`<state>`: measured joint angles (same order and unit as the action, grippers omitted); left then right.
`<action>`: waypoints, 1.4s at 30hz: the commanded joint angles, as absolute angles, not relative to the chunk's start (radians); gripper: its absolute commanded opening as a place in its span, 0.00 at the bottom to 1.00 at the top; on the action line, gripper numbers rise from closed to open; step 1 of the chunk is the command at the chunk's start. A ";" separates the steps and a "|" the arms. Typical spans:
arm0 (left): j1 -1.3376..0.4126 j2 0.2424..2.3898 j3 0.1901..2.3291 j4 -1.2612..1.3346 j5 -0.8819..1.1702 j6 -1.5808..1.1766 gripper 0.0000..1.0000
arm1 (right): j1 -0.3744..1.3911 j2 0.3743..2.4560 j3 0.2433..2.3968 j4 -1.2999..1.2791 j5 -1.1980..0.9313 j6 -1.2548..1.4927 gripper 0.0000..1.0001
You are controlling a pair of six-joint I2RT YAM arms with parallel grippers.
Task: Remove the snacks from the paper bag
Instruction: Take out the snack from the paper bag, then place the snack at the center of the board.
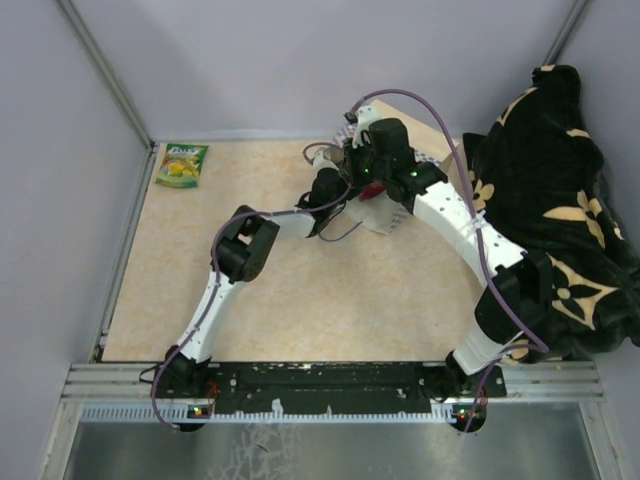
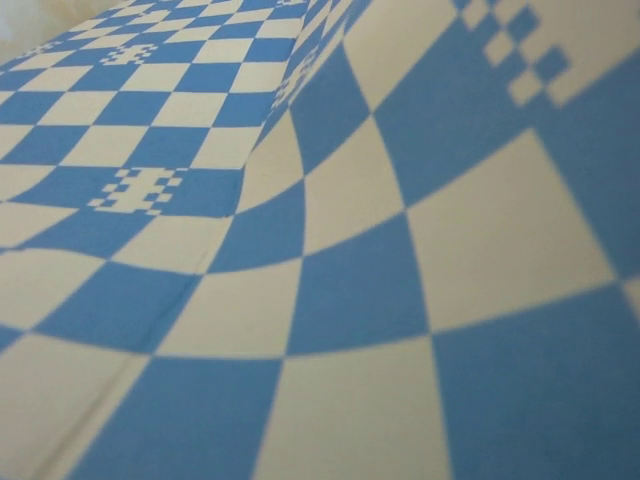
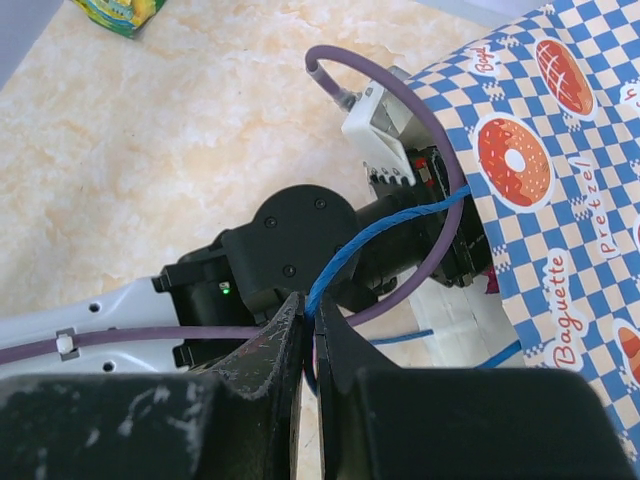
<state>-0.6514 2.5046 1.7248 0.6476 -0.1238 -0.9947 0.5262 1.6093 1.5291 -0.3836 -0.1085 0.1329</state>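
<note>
Right gripper point(image 3: 308, 330) clamped on blue cord handle point(image 3: 380, 235), presumably to hold paper bag point(image 3: 560, 200) open; left gripper inside, state unreadable.

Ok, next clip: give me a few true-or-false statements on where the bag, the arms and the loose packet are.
1. The right fingers pinch the blue cord of the bag. True.
2. The green packet lies on the blanket. False: it lies on the table at its far left corner, apart from the blanket.
3. The left arm reaches into the bag's mouth. True.
4. The left wrist view shows a red packet between the fingers. False: it shows only blue-and-white checks, with no fingers and no packet.
</note>
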 commanded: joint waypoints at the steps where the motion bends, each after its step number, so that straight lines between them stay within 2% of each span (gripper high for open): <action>1: -0.663 2.526 1.769 0.673 -0.136 -0.948 0.11 | 0.514 1.541 1.538 -0.330 -0.130 0.130 0.09; 3: -0.663 2.507 1.758 0.678 -0.129 -0.921 0.03 | 0.511 1.537 1.536 -0.328 -0.132 0.132 0.09; 5: -0.663 2.474 1.717 0.699 -0.114 -0.892 0.01 | 0.509 1.534 1.537 -0.328 -0.133 0.135 0.08; 14: -0.664 2.217 1.352 0.884 -0.030 -0.801 0.01 | 0.505 1.517 1.519 -0.317 -0.128 0.151 0.08; 27: -0.660 1.816 0.986 0.944 0.145 -0.545 0.03 | 0.503 1.470 1.498 -0.316 -0.121 0.172 0.08; 35: -0.600 1.502 0.693 0.740 0.313 -0.339 0.06 | 0.502 1.426 1.467 -0.319 -0.120 0.163 0.10; 39: -0.585 1.344 0.576 0.510 0.289 -0.241 0.04 | 0.502 1.434 1.455 -0.312 -0.137 0.168 0.11; 42: -0.583 1.254 0.536 0.303 0.157 -0.230 0.04 | 0.502 1.453 1.449 -0.306 -0.156 0.179 0.14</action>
<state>-0.5911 1.3628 0.5770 0.5709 0.2539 -0.3202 0.5011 1.4750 1.4464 -0.3573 -0.1196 0.1619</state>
